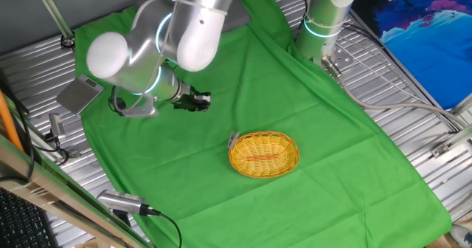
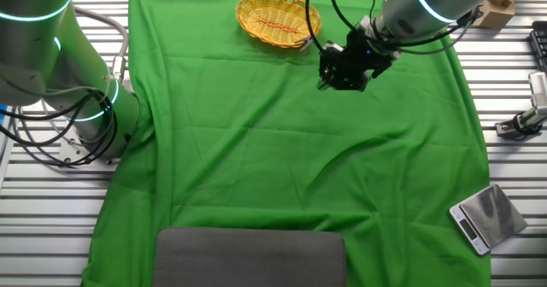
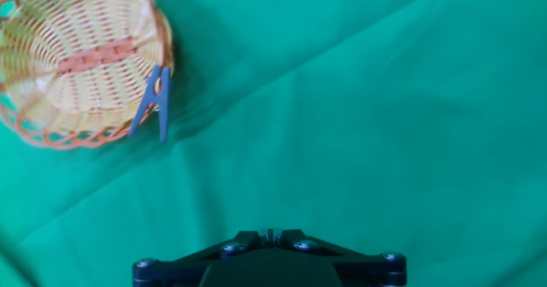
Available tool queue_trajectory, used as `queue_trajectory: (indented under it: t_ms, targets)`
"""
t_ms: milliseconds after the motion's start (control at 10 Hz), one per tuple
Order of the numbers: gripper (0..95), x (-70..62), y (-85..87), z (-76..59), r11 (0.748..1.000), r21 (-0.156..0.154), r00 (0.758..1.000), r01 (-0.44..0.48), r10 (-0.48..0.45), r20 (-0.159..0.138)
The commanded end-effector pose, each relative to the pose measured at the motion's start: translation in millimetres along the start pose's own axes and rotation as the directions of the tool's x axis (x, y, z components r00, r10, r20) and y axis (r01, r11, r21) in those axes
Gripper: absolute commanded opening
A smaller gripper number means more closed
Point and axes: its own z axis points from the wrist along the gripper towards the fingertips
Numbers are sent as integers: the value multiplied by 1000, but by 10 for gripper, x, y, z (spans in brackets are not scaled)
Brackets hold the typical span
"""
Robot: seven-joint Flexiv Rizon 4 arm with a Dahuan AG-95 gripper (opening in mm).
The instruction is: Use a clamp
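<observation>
The clamp (image 3: 156,103), a small grey-blue clothespin-like clip, is clipped on the rim of the yellow wicker basket (image 3: 51,31) with its two prongs pointing outward over the green cloth. In one fixed view the clamp (image 1: 234,140) sits on the left edge of the basket (image 1: 284,163). My gripper (image 1: 206,100) hovers over the cloth to the upper left of the basket, well apart from it. In the hand view only the fingertips of the gripper (image 3: 272,233) show at the bottom edge. They are close together, with nothing held between them.
Green cloth (image 1: 295,93) covers the table, with metal slats around it. A second robot base (image 1: 323,26) stands at the back. A small scale (image 2: 485,217) lies off the cloth, and a grey pad (image 2: 249,257) lies at its edge. The basket (image 2: 278,18) is at the far end.
</observation>
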Motion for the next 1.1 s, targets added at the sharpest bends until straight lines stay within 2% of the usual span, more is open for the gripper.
queue_trajectory:
  t_ms: [100, 200, 500, 600, 800, 1100]
  targets:
    - [0, 17, 7, 11, 985, 104, 987, -136, 126, 103]
    - [0, 17, 7, 11, 977, 125, 980, -170, 155, 126]
    - [0, 17, 7, 11, 966, 138, 970, -218, 199, 140]
    - [0, 17, 7, 11, 964, 139, 967, -227, 205, 154]
    - [0, 17, 7, 11, 962, 145, 966, -229, 206, 158]
    - [0, 17, 7, 11, 963, 161, 971, -214, 192, 142]
